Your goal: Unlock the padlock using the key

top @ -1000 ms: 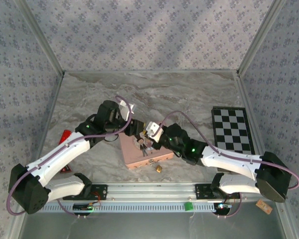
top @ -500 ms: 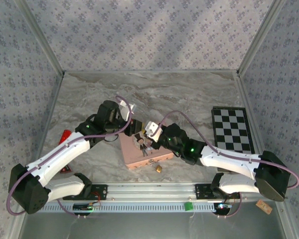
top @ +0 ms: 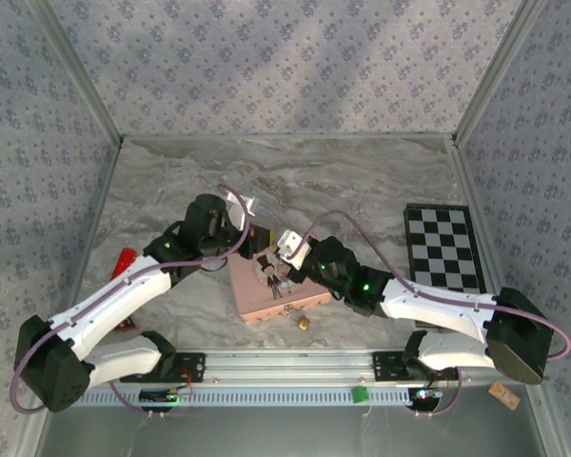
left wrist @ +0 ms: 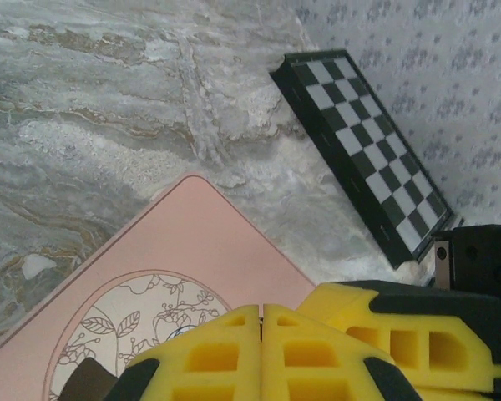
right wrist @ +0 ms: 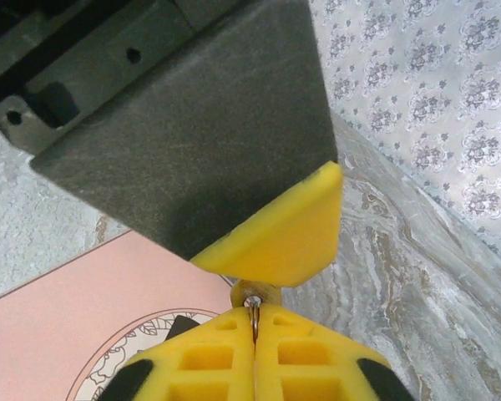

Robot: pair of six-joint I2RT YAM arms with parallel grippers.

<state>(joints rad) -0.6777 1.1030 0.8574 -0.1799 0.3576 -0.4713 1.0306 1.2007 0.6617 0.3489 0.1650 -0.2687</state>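
Note:
Both grippers meet over the pink tin (top: 266,303). In the right wrist view my right gripper (right wrist: 253,324) is shut on the thin metal key (right wrist: 253,313). The key's ring shows just under the left gripper's yellow fingertip (right wrist: 280,238). Most of the key is hidden. In the left wrist view my left gripper (left wrist: 261,316) has its jaws pressed together above the tin's lid (left wrist: 192,242), the right gripper's finger (left wrist: 392,334) beside it. From above, the left gripper (top: 263,259) and right gripper (top: 280,278) touch tip to tip.
A small brass piece (top: 305,322) lies at the tin's near edge. A black-and-white checkerboard (top: 444,249) lies at the right, also seen from the left wrist (left wrist: 359,142). A red object (top: 124,259) sits at the left under the left arm. Patterned walls close three sides.
Both grippers have crept slightly to the left over the tin, still tip to tip. The left gripper has closed; the right one's grip looks unchanged.

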